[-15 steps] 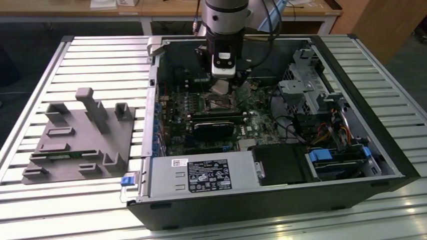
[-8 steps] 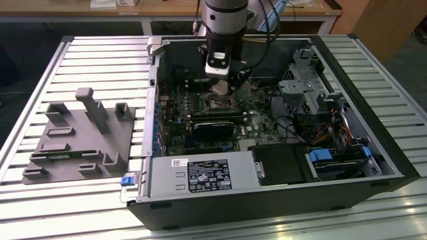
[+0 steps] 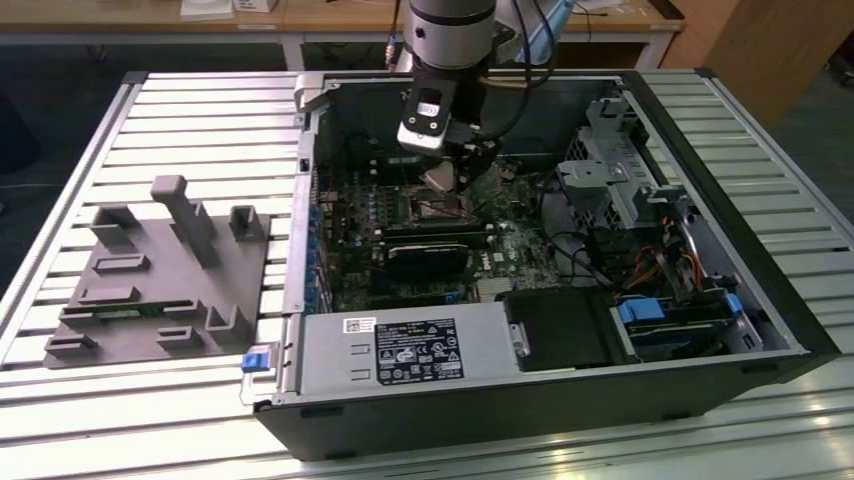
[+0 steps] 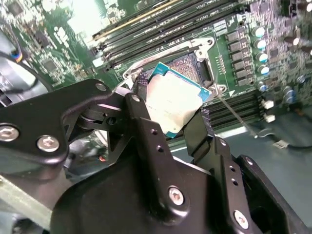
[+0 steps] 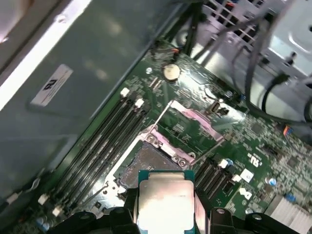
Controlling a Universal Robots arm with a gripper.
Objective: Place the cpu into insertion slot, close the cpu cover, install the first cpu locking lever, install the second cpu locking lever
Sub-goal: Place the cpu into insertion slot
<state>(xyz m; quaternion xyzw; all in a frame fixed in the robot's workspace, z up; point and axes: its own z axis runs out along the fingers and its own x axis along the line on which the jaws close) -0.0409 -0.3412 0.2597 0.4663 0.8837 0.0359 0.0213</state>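
Observation:
My gripper [image 3: 446,176] hangs inside the open computer case, shut on the cpu [image 3: 437,179]. In both wrist views the black fingers [image 4: 146,122] clamp two opposite edges of the cpu [image 4: 174,103], a square chip with a silvery-tan top and a green rim. It is held tilted a little above the insertion slot [image 4: 192,66], whose dark centre lies bare. In the first wrist view the cpu [image 5: 165,202] sits just short of the insertion slot [image 5: 146,163]. Beyond it the cpu cover [image 5: 192,122] stands swung open. A thin locking lever [image 5: 159,116] sticks up beside the slot.
Long black memory slots [image 5: 105,139] run beside the socket. A black card [image 3: 427,255] lies just in front of it, the power supply [image 3: 400,350] nearer still. Drive cage [image 3: 621,180] and cables fill the exterior view's right. A grey fixture block [image 3: 160,270] sits outside the case.

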